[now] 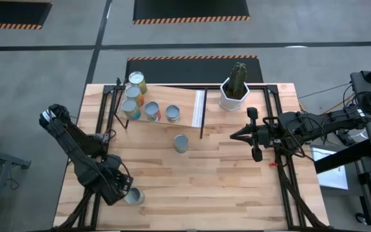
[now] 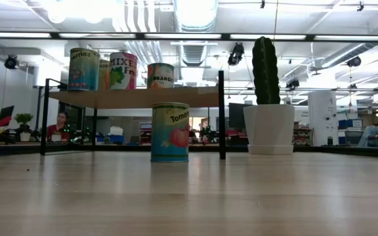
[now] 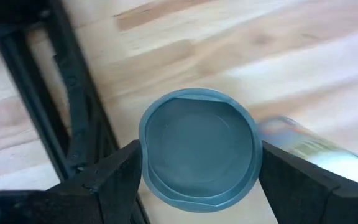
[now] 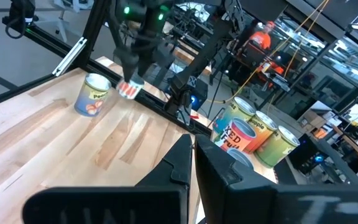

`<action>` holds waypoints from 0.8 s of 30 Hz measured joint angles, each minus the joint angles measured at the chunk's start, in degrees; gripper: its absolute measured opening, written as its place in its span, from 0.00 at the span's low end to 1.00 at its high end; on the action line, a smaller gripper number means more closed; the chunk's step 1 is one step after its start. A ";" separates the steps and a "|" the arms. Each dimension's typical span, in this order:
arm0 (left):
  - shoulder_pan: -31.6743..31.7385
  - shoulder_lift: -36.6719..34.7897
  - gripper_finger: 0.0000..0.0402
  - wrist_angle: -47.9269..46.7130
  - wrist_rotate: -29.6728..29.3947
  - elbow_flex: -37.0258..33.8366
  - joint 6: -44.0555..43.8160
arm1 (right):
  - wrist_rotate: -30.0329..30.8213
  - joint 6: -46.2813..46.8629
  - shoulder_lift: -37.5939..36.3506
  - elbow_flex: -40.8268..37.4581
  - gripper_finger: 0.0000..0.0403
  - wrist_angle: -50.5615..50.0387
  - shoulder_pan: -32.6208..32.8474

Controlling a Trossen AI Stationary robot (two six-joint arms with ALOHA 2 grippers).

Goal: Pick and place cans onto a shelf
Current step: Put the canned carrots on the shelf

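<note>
My left gripper (image 1: pixel 126 193) is at the table's near left, shut on a small can (image 1: pixel 134 196) whose grey round top (image 3: pixel 197 146) fills the left wrist view. It also shows in the right wrist view (image 4: pixel 128 89). Several cans (image 1: pixel 152 111) stand upright on the pale raised shelf (image 1: pixel 189 103), also seen in the low view (image 2: pixel 120 71). One can (image 1: pixel 181 143) stands on its base on the table in front of the shelf (image 2: pixel 170 132). My right gripper (image 1: pixel 234 135) is shut and empty, hovering right of the table's middle. My left gripper pinches the can between its two fingers (image 3: pixel 120 177), one on each side of the top rim (image 3: pixel 143 149). The fingers come from above, pointing down. The can stays upright. Whether its base is clear of the table I cannot tell.
A white pot with a cactus (image 1: pixel 235 90) stands at the shelf's right end. Black frame rails (image 1: pixel 282 161) run along the table's left and right sides. Bare planks lie between the two arms, near the front edge (image 1: pixel 198 193).
</note>
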 joint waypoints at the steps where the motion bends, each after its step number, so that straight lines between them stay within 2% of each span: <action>1: 0.32 0.00 0.68 -0.96 -1.03 1.88 1.64 | 0.02 -0.03 0.00 0.00 0.02 0.02 0.00; 6: 2.53 0.31 0.68 -2.59 -10.61 10.99 13.66 | 0.02 -0.17 0.00 0.00 0.02 0.02 0.00; 12: 7.27 0.31 0.68 -0.88 -29.59 21.87 34.34 | 0.02 -0.24 0.00 0.00 0.02 0.07 0.00; 15: 10.20 0.31 0.68 -0.50 -35.82 26.76 44.52 | 0.02 -0.28 0.00 0.00 0.02 0.07 0.00; 19: 15.50 0.31 0.68 0.57 -40.12 32.19 57.31 | 0.02 -0.31 0.00 0.00 0.02 0.07 0.00; 24: 23.68 0.31 0.68 3.81 -40.44 36.29 71.63 | 0.02 -0.30 0.00 0.00 0.02 0.07 0.00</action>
